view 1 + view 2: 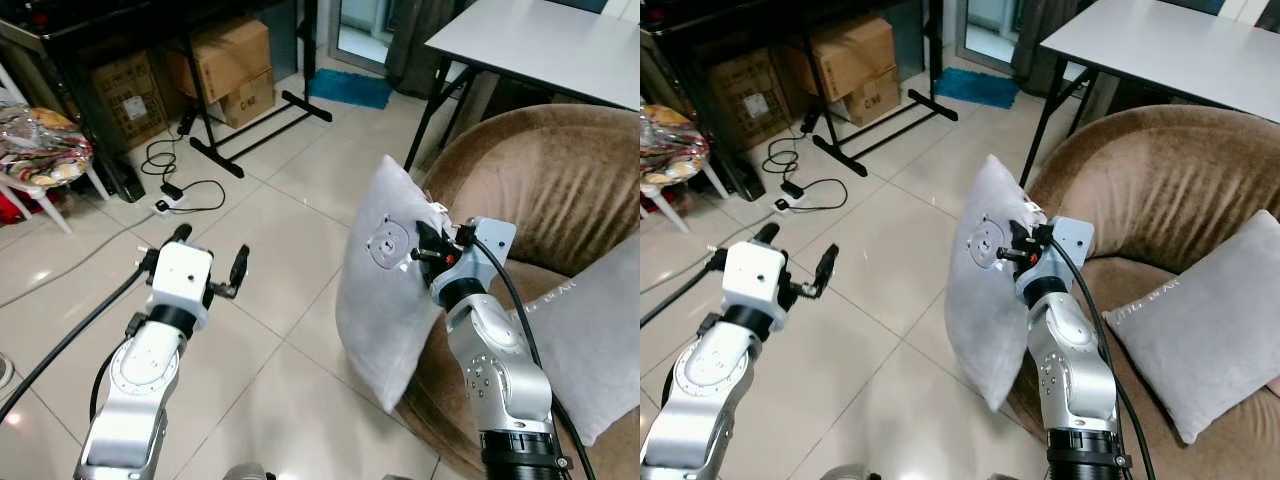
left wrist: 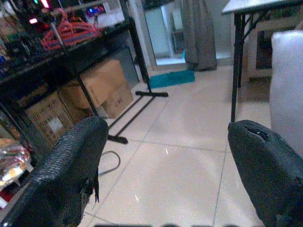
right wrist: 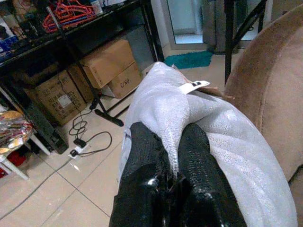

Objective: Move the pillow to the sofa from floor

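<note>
Tiled floor meets the brown sofa. Right gripper pinches the grey pillow by its top seam, hanging at the sofa's front edge; soft, light, floppy. Left gripper is spread wide.

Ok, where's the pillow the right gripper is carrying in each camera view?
Left eye view: grey pillow hangs centre-right, pinched by the right gripper, against the brown sofa.
Right eye view: pillow at centre, left of the sofa.
Left wrist view: a pale strip of it at the edge, beyond one finger.
Right wrist view: pillow bunched between the fingers.
Shared landmark: cardboard boxes under the black rack.
</note>
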`<state>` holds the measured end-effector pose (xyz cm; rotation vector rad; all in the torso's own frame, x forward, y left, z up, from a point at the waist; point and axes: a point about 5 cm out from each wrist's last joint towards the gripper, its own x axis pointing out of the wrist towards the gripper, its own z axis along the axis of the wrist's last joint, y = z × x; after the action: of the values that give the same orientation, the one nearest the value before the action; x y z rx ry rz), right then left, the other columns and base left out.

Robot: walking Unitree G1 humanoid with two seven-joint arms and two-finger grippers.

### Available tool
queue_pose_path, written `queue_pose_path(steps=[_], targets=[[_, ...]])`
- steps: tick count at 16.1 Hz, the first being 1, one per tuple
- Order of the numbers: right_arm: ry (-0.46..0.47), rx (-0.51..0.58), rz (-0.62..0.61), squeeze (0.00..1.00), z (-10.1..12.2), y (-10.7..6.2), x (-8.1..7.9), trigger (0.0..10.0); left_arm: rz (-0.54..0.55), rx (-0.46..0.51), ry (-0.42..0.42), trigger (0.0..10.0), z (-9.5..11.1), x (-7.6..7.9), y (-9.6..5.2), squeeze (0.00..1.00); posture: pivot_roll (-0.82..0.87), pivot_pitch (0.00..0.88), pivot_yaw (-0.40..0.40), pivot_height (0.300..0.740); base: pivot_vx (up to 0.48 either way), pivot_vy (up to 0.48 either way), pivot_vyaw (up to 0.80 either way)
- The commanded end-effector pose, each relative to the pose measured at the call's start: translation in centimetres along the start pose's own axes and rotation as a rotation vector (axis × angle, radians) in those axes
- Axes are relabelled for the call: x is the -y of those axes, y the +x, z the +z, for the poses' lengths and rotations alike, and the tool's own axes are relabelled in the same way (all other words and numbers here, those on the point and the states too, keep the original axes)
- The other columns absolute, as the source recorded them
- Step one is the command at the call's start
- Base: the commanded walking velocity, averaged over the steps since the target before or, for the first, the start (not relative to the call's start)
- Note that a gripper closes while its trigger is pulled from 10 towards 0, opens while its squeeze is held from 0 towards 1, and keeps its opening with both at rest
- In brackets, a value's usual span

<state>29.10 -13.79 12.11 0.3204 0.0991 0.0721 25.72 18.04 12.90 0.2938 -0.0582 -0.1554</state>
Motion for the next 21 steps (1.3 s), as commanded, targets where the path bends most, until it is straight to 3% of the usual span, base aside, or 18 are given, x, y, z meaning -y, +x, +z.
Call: queue_pose_path(steps=[1, 4, 7, 8, 12, 21], targets=[[0.003, 0.045, -0.014, 0.0, 0.8, 0.0, 0.0, 10.0, -0.005, -0.017, -0.002, 10.0, -0.3, 0.0, 0.0, 0.23, 0.08, 0.0, 0.0, 0.74, 0.0, 0.251, -0.77], [0.036, 0.032, -0.048, 0.0, 0.4, -0.1, 0.3, 10.0, -0.021, -0.013, 0.005, 10.0, -0.1, -0.1, 0.3, 0.22, 0.08, 0.0, 0.017, 0.74, 0.0, 0.419, -0.77], [0.009, 0.01, -0.089, 0.0, -0.1, 0.0, 0.5, 10.0, -0.015, -0.015, 0.012, 10.0, -0.1, -0.3, 0.7, 0.22, 0.08, 0.0, 0.029, 0.74, 0.0, 0.392, -0.76], [-0.036, -0.016, -0.12, 0.0, -0.4, 0.2, 0.7, 10.0, 0.0, -0.019, 0.002, 10.0, 0.0, -0.5, 0.8, 0.22, 0.08, 0.0, 0.027, 0.74, 0.0, 0.0, 0.0], [-0.021, -0.013, -0.068, 0.0, -0.5, 0.6, -0.2, 10.0, 0.009, -0.016, -0.002, 10.0, 0.0, -1.0, 0.4, 0.26, 0.1, 0.0, 0.012, 0.74, 0.0, 0.0, 0.0], [-0.09, -0.036, -0.004, 0.0, -0.6, 1.4, -0.9, 10.0, -0.002, -0.029, -0.015, 10.0, -0.3, -0.7, -0.4, 0.27, 0.11, 0.0, -0.031, 0.74, 0.306, 0.0, 0.0]])
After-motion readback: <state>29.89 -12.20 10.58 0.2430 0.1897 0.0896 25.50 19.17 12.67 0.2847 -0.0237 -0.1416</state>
